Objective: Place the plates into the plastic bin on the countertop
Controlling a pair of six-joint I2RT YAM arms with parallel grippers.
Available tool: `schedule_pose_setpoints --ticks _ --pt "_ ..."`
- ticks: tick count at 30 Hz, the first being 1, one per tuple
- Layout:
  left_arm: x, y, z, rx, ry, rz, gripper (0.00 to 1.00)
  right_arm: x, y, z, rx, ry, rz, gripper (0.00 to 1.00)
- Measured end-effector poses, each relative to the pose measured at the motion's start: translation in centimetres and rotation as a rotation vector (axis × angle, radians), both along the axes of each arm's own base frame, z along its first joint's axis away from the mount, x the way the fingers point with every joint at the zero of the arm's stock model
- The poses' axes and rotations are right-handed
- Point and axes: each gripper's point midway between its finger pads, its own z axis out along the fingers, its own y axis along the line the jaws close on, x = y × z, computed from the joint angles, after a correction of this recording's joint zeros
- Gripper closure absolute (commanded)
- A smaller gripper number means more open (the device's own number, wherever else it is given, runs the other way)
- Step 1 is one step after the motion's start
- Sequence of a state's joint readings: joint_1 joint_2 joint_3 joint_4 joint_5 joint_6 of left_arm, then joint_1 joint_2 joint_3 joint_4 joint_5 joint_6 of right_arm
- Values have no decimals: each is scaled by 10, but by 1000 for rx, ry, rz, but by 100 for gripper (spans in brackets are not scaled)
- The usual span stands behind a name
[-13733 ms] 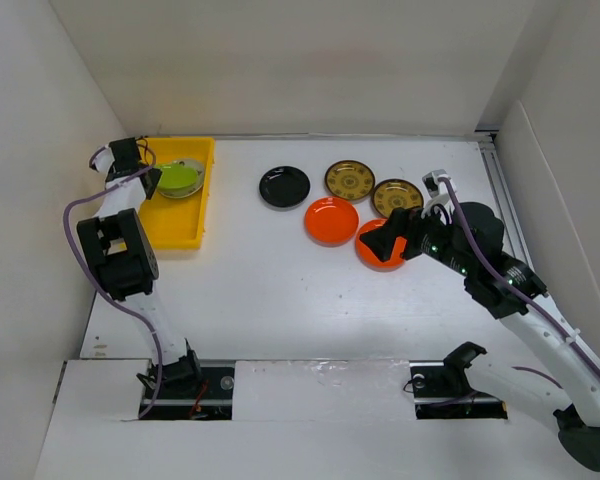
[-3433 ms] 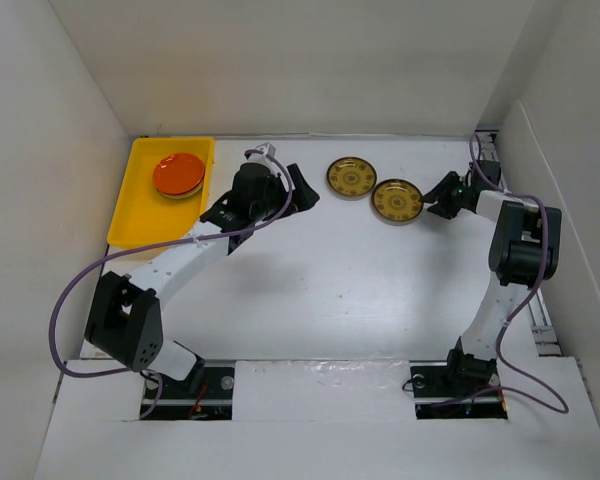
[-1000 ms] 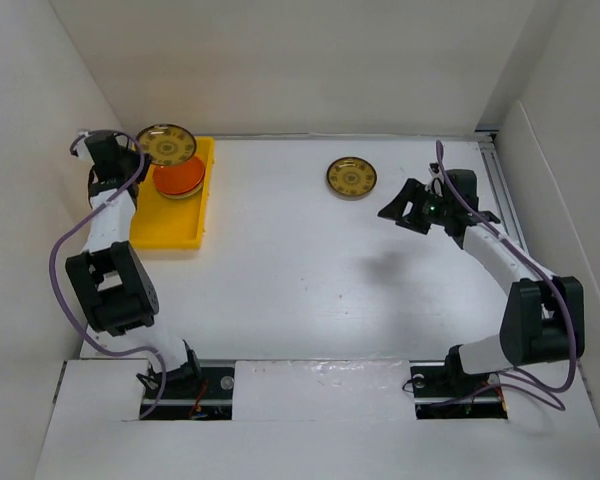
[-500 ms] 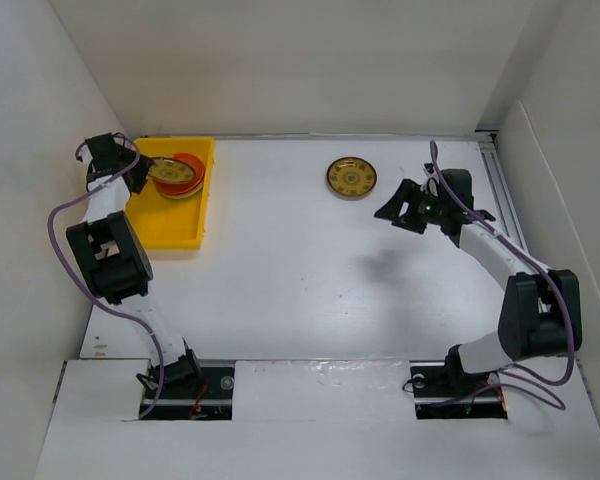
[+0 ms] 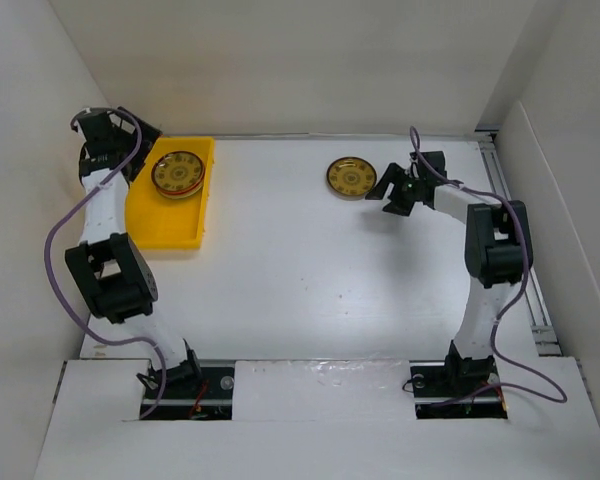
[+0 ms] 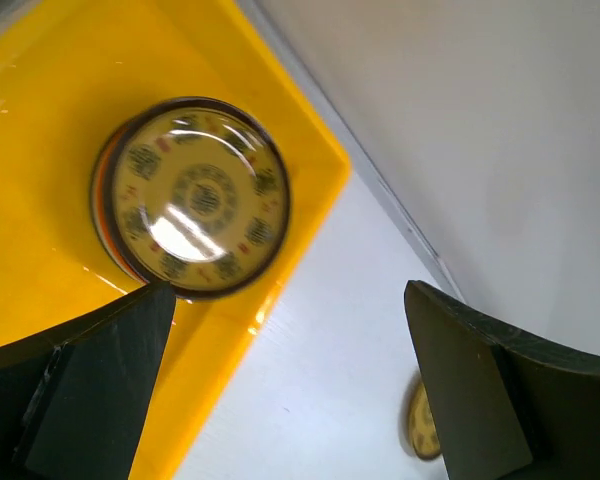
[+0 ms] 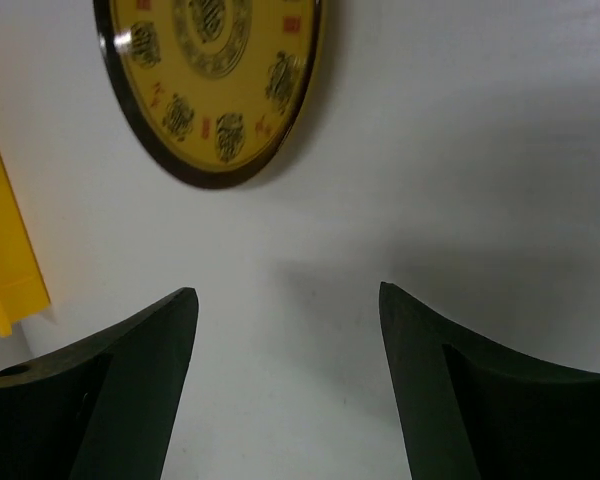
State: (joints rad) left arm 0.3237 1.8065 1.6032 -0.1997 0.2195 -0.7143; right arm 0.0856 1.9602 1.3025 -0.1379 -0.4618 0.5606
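— If you go for that plate now, what can go wrong?

— Mostly the grasp. My right end effector [image 7: 287, 295] is wide open and holds nothing. The olive-gold plate [image 7: 215, 80] lies flat on the white surface [image 7: 460, 150], just in front of its fingers. The dish is shallow and glossy, so I think one finger can ride over the rim and push the plate away instead of getting under it. A pinch on one edge only may also let it tilt and slip on the way to the bin.

— And at the bin?

— The yellow plastic bin [image 5: 165, 225] stands at the far left of the surface, well apart from this plate. Inside, at its far end, is a stack [image 6: 202, 210]: another olive-gold patterned plate on top, with an orange rim [image 6: 101, 215] showing under it. How many plates are below I cannot tell. The near half of the bin is bare. If the next plate lands off-centre on that stack, I judge it can slide off or knock the stack against the bin wall.

— Your left side?

— My left end effector [image 6: 288, 300] hangs near the bin's far left corner, spread open and empty. It should keep out of the way, or the two arms can meet over the bin.
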Motion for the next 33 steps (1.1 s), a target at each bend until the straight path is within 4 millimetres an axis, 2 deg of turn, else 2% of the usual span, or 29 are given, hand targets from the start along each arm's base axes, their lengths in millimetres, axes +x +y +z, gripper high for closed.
schedule_pose_setpoints --ticks 3,6,7,8,9,12,15,17,18,22,25,29,31,33 --pt "-19 -26 39 32 -60 -49 0 23 -1 -22 11 35 -22 23" --pt "-48 -63 79 74 -132 -112 0 45 0 -21 35 19 -30 32" --pt "-63 -82 102 94 -181 -148 0 54 1 -22 48 11 -35 32" --pt "-71 -92 117 107 -228 -172 0 57 2 -23 53 17 -36 37" --pt "-82 -100 124 116 -256 -193 0 63 3 -24 57 18 -37 49" --pt "-116 -110 126 128 -281 -220 0 81 5 -33 65 28 -46 69" --pt "-135 -115 115 129 -276 -246 0 92 7 -37 84 46 -52 73" --pt "-139 -120 102 119 -258 -278 0 100 9 -38 90 45 -53 94" --pt "-140 -123 94 110 -246 -297 0 102 9 -39 98 53 -58 100" --pt "-136 -145 62 76 -191 -378 0 103 11 -41 117 74 -56 100" --pt "-135 -201 40 54 -157 -504 0 93 13 -39 106 75 -59 100" --pt "-146 -288 5 25 -106 -702 0 50 18 -31 37 110 -63 100" --pt "-148 -314 -15 21 -72 -763 0 30 25 -21 -12 97 -45 100" --pt "-145 -327 -37 25 -24 -796 0 9 36 -5 -48 66 -10 100"
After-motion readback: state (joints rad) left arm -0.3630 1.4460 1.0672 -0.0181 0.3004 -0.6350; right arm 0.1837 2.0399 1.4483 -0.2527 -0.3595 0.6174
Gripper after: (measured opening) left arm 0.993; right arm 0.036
